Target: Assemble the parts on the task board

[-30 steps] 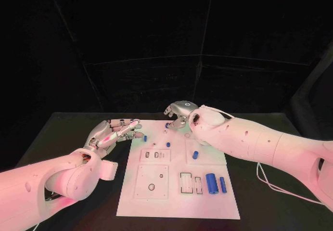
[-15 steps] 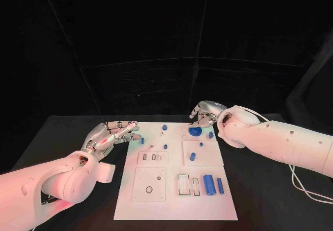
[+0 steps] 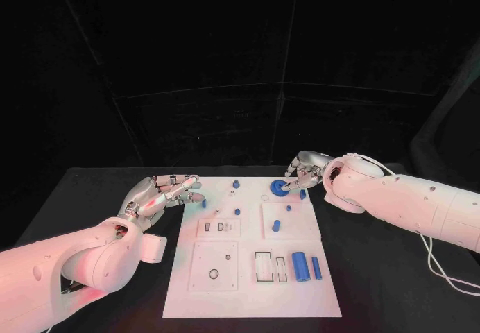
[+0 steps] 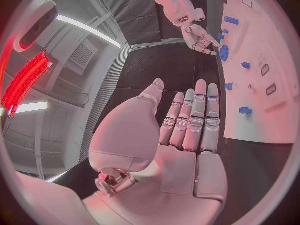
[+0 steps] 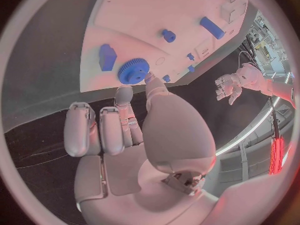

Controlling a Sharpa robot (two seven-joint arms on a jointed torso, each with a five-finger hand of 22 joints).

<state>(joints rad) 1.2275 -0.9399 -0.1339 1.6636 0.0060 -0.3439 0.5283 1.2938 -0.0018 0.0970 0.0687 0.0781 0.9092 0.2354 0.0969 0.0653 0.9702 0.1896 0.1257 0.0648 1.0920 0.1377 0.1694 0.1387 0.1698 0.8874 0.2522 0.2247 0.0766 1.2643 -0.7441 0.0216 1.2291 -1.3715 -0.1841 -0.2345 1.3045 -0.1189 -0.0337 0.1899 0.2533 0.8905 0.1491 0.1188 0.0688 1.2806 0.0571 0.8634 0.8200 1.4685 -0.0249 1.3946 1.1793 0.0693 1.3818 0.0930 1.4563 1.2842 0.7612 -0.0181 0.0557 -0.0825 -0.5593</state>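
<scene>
Blue gear (image 3: 279,186) — right hand (image 3: 303,173) reaches to it, contact part-hidden; left hand (image 3: 160,195) spread, empty.

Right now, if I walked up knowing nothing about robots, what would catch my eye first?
Probably the white rectangular task board in the middle of the black table, dotted with small blue parts. At its far edge the right robot hand touches a round blue toothed gear, while the left robot hand hovers open beside the board's left edge.
</scene>
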